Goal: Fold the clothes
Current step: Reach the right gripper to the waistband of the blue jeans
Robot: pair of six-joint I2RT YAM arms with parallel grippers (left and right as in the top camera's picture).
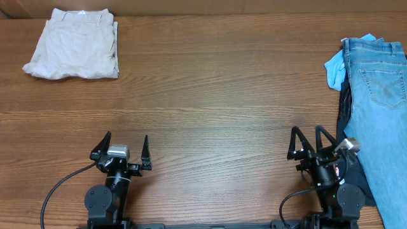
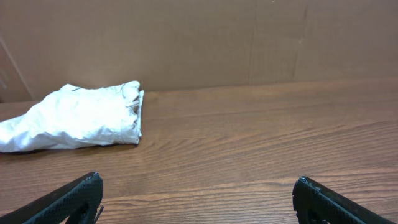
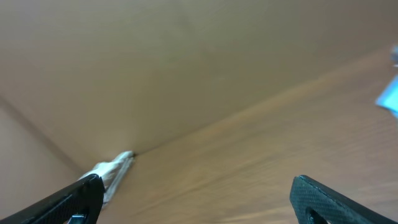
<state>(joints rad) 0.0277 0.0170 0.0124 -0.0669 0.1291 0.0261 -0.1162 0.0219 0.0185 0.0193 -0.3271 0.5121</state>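
At the near edge of the table (image 1: 210,102), the left gripper (image 1: 126,145) and the right gripper (image 1: 306,137) are seen spread wide, nothing held. The jeans (image 1: 381,108) are shown only from overhead, laid along the right edge; the beige trousers (image 2: 74,118), far left, are also caught by the left wrist view.

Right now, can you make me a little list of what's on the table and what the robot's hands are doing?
table: brown wood
jeans: light blue, spread long at the right edge, not folded, back pocket showing
black garment: peeking out along the jeans' left side
blue cloth: small, bright, by the top of the jeans
cream trousers: folded, far left corner
left gripper: open, holding nothing, near edge
right gripper: open, holding nothing, just left of the jeans
folding: not started
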